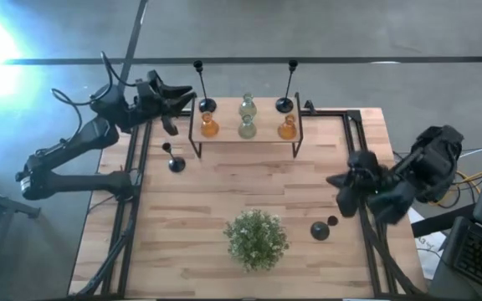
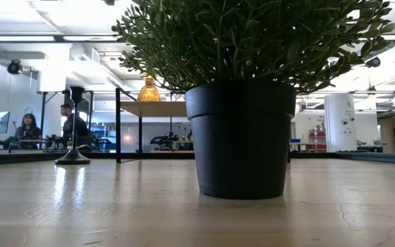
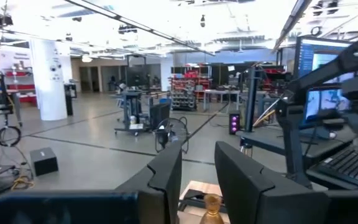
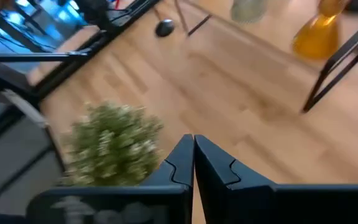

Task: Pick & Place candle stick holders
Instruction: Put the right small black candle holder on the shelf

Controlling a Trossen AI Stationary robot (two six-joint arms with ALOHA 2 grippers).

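A black wire rack [image 1: 245, 139] stands at the table's far middle. On it stand two tall black candle stick holders [image 1: 204, 92] [image 1: 288, 90], two amber glass ones [image 1: 210, 126] [image 1: 287, 128] and two pale green ones [image 1: 247, 105] [image 1: 247, 126]. One short black holder [image 1: 174, 161] rests on its round base on the wood left of the rack, another [image 1: 321, 229] at the near right. My left gripper [image 1: 182, 107] hangs raised beside the rack's left end, open and empty [image 3: 197, 180]. My right gripper [image 1: 335, 182] hovers over the table's right side, shut [image 4: 193, 155], holding nothing.
A bushy green plant [image 1: 256, 239] in a black pot [image 2: 241, 137] stands at the near middle and fills the low view. Black frame rails [image 1: 132, 209] run along both table sides. Bare wood lies between the rack and the plant. People sit in the room beyond.
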